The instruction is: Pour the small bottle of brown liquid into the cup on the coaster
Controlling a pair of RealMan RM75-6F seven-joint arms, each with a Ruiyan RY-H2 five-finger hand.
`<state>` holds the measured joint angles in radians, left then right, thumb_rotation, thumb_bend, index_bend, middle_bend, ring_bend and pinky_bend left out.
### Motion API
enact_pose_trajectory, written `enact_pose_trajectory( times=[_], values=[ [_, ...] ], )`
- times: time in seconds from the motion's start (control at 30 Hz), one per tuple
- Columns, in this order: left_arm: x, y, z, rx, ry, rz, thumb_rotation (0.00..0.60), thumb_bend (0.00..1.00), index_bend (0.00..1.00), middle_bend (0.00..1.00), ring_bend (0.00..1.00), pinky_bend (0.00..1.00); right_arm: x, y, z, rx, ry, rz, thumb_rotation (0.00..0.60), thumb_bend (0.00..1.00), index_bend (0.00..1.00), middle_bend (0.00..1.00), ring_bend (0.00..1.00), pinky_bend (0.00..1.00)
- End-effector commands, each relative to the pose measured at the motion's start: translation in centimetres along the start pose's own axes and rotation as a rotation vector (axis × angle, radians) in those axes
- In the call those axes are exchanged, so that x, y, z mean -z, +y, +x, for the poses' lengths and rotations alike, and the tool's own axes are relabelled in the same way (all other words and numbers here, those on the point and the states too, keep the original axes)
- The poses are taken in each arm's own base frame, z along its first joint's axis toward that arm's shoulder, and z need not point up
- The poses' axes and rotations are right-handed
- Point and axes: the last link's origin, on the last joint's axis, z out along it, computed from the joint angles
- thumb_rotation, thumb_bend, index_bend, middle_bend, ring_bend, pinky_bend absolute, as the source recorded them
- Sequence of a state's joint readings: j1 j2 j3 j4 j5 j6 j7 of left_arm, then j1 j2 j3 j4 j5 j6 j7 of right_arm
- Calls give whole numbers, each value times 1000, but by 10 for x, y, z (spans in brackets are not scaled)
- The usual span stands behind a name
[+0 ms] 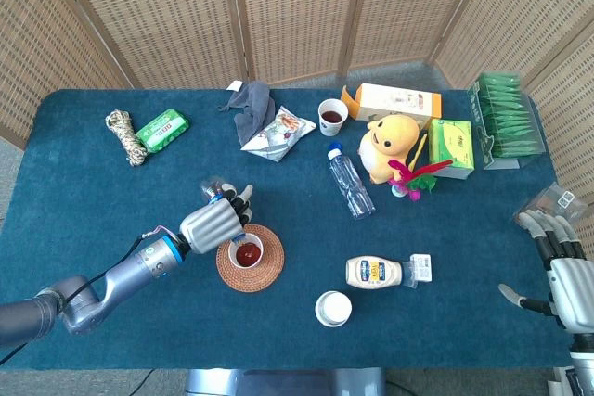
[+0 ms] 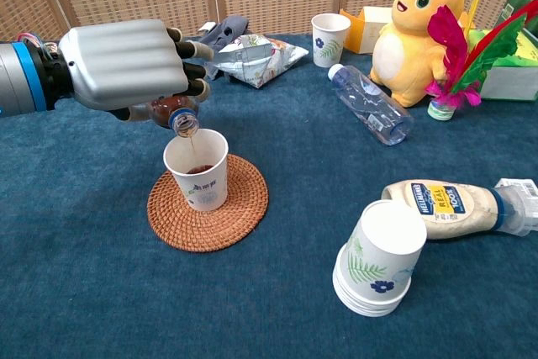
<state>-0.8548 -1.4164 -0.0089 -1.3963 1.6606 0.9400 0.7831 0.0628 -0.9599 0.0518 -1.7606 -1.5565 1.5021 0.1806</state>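
Note:
My left hand (image 2: 126, 65) (image 1: 214, 223) grips the small bottle of brown liquid (image 2: 171, 113), tipped with its mouth just above the paper cup (image 2: 197, 169) (image 1: 247, 252). A thin brown stream falls into the cup, which holds brown liquid. The cup stands upright on the round woven coaster (image 2: 244, 206) (image 1: 265, 274). Most of the bottle is hidden under my fingers. My right hand (image 1: 557, 261) rests far off at the table's right edge, fingers apart and holding nothing.
A stack of upturned paper cups (image 2: 377, 260) and a lying mayonnaise bottle (image 2: 450, 208) are right of the coaster. Further back lie a clear water bottle (image 2: 368, 114), a yellow plush toy (image 2: 416, 27), another cup (image 2: 329, 39), a snack bag (image 2: 252, 56) and boxes.

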Motion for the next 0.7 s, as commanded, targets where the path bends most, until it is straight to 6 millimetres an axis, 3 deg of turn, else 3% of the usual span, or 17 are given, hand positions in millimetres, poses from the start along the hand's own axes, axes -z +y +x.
enact_pose_trajectory(
  times=[0.03, 0.33, 0.7],
  values=[
    [1, -1, -5, 34, -8, 18, 600, 486, 389, 367, 177, 392, 0, -1, -1, 4, -4, 1, 600, 0, 0, 0, 0, 0],
    [11, -7, -12, 237, -5, 98, 600, 484, 389, 367, 177, 392, -1, -2, -5, 20, -15, 0, 600, 0, 0, 0, 0, 0],
    [38, -34, -27, 619, 10, 276, 600, 484, 390, 371, 182, 397, -2, -5, -11, 39, -31, 4, 600, 0, 0, 0, 0, 0]
  ],
)
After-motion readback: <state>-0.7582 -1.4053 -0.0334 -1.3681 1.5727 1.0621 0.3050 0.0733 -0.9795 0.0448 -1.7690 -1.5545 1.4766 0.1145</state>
